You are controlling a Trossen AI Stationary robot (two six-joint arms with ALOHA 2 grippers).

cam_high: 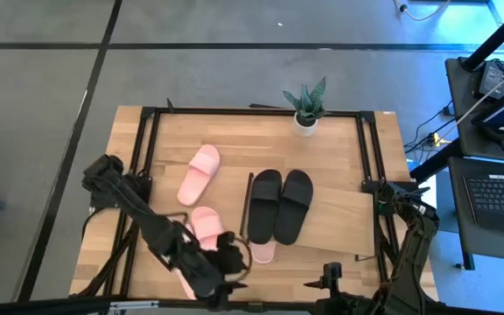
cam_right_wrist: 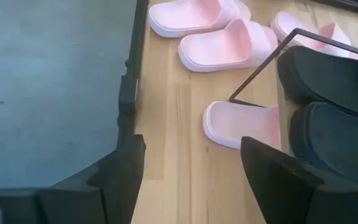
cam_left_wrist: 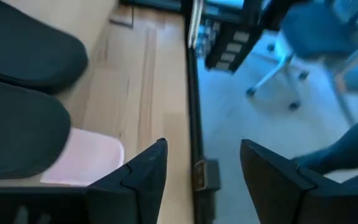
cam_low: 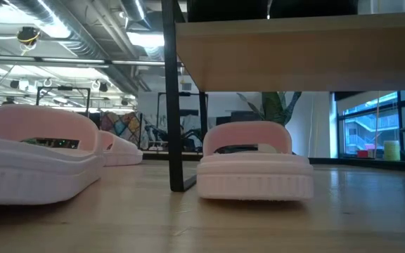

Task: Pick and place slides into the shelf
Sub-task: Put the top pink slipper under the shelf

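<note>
**Black pair on shelf, pink slides on tabletop**

Black slides (cam_high: 280, 205) lie side by side on the shelf (cam_high: 339, 219) top board. One pink slide (cam_high: 263, 252) sits beneath the shelf, its end showing at the near edge. Another pink slide (cam_high: 199, 173) lies apart on the tabletop (cam_high: 234, 131), and more (cam_high: 206, 224) rest beside the left arm. The left gripper (cam_left_wrist: 201, 171) hangs at the near tabletop edge, jaws apart, empty. The right gripper (cam_right_wrist: 191, 171) is also empty, jaws apart. A potted plant (cam_high: 305, 105) stands at the far edge.
</note>
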